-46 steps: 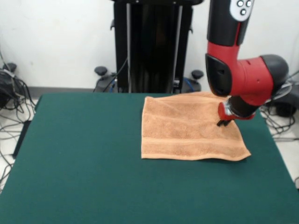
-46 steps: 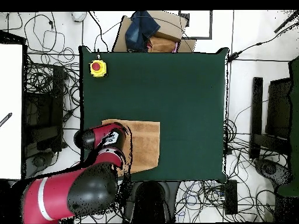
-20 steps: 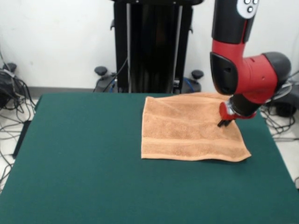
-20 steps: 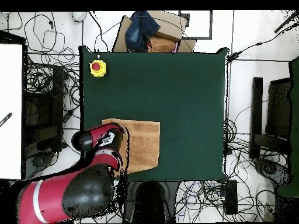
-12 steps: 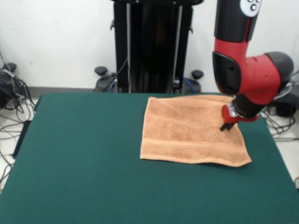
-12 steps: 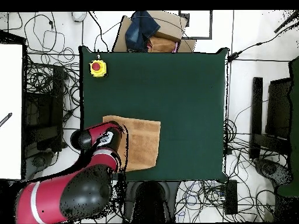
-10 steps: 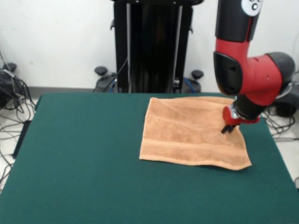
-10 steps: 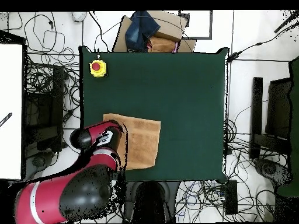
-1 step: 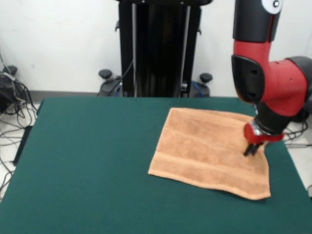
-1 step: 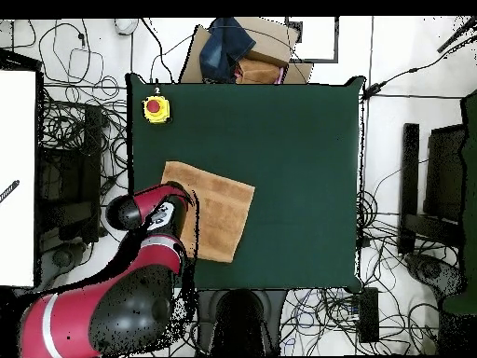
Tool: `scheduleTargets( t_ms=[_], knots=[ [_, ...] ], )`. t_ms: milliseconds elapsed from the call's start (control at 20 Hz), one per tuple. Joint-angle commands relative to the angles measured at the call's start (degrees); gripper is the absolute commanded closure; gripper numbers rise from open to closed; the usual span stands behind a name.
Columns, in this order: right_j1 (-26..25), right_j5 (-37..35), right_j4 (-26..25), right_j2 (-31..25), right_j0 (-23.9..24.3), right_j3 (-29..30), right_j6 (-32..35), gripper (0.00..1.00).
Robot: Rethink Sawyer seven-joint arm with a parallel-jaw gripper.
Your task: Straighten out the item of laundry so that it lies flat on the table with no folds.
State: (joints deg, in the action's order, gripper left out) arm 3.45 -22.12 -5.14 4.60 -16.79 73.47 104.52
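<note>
The terry-cloth towel [image 9: 212,151] is spread in a single layer on the right part of the green counter [image 9: 87,165], skewed to its edges. The end effector [image 9: 251,149] is set down on the towel near its right edge, seemingly pressed onto the cloth for dragging; whether it is open or closed cannot be told. In the front view the towel's right corner lies near the counter's right edge, while ample bare felt is left to the left and near side.

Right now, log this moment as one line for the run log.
towel: spread on table, no folds seen, skewed | gripper: on towel's edge, state unclear | yellow box, red button: table corner
</note>
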Motion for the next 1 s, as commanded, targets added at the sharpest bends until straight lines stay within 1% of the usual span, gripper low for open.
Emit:
scheduleTargets(
  t_ms=[50, 250, 400, 500, 600, 700, 800, 1000],
  knots=[
    [-1.55, 13.58, 3.80, -1.06, -0.51, -8.12, 13.87, 1.00],
    [-1.44, 14.59, 4.48, -0.81, -0.74, -7.36, 13.38, 1.00],
    [-1.45, 16.01, 5.70, 0.55, -1.85, -5.84, 14.31, 1.00],
    [-1.42, 16.86, 6.81, 2.69, -3.50, -2.76, 16.00, 1.00],
    [-1.52, 17.86, 7.64, 3.58, -5.20, 2.96, 17.86, 1.00],
    [-2.16, 19.28, 9.58, 5.64, -7.70, 7.03, 20.35, 1.00],
    [-3.58, 21.19, 11.71, 7.01, -9.50, 9.21, 22.03, 1.00],
    [-4.31, 24.39, 13.91, 6.94, -9.83, 11.63, 21.14, 1.00]
  ],
)
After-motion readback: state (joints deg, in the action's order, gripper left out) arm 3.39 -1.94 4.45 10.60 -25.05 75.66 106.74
